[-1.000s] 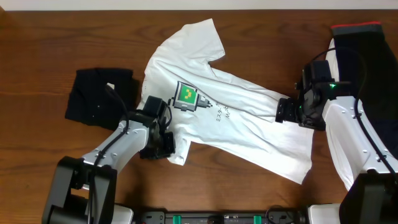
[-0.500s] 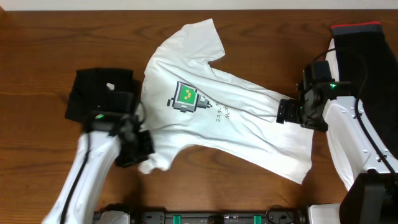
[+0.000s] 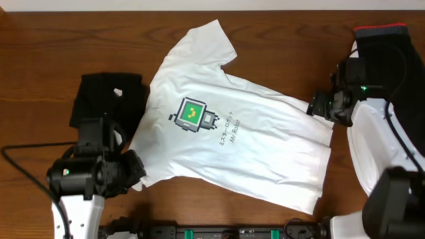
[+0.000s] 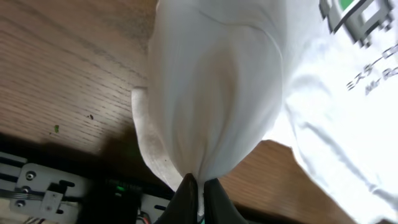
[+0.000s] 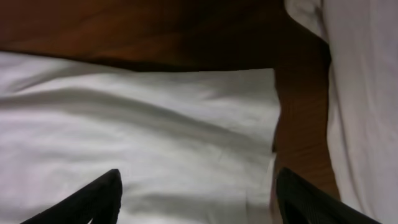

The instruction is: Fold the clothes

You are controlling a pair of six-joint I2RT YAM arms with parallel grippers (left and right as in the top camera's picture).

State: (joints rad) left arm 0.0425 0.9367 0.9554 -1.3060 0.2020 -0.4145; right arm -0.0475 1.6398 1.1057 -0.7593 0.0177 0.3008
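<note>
Worktop [image 3: 40, 60]: dark brown wood grain, carrying every item listed below.

1. White T-shirt [image 3: 265, 153]. Largest item, spread face up at an angle across the middle of the worktop, collar end toward my left side, hem toward my right. One sleeve points to the far edge. The cloth is lightly creased.
2. Dark garment with a red band [image 3: 392, 53]. It lies at the far right of the worktop, and my right arm crosses in front of it.
3. Plain white cloth [image 5: 367, 93]. It lies beside the T-shirt's hem corner, with a strip of bare wood between them.
4. Black garment [image 3: 99, 99]. Folded, it sits just beside the T-shirt's near sleeve. My left arm overlaps its near edge.
5. Green-and-black square logo [image 3: 191, 114] on the chest, with dark lettering [image 3: 229, 131] next to it.
6. Left fingers [image 4: 185, 200]. They are pinched tight on a bunched fold of the T-shirt at its near sleeve, which is lifted off the wood.
7. Right fingers [image 5: 93, 199]. They are spread wide above the T-shirt's hem, holding nothing.
</note>
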